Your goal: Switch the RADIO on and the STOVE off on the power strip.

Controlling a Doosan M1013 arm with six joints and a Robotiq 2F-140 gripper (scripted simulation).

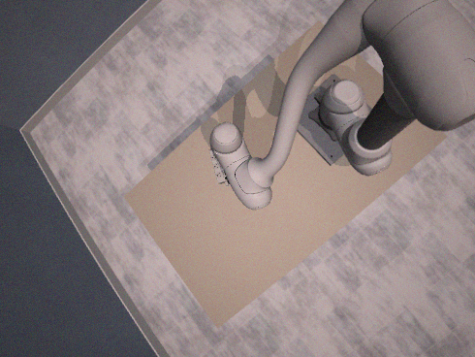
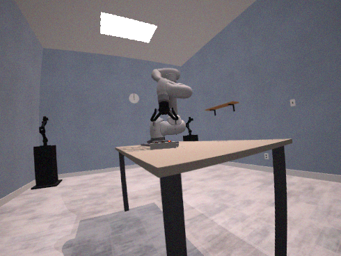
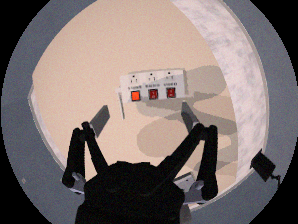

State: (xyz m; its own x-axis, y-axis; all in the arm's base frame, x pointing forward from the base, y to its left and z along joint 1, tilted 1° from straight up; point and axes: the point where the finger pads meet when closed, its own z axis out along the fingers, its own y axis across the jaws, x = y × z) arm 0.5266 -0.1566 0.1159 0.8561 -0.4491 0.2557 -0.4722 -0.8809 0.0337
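Observation:
The white power strip lies flat on the tan table, the right way up. It has three red rocker switches in a row. The left switch glows brighter orange-red. The middle switch and the right switch look darker. The labels are too small to read. My gripper is wide open and empty. It hangs above the strip, apart from it. In the top view the arm's wrist covers most of the strip.
The arm's base plate sits on the table's far side. The strip lies near a table edge, with floor beyond. Off the table are a black pedestal and a wall shelf.

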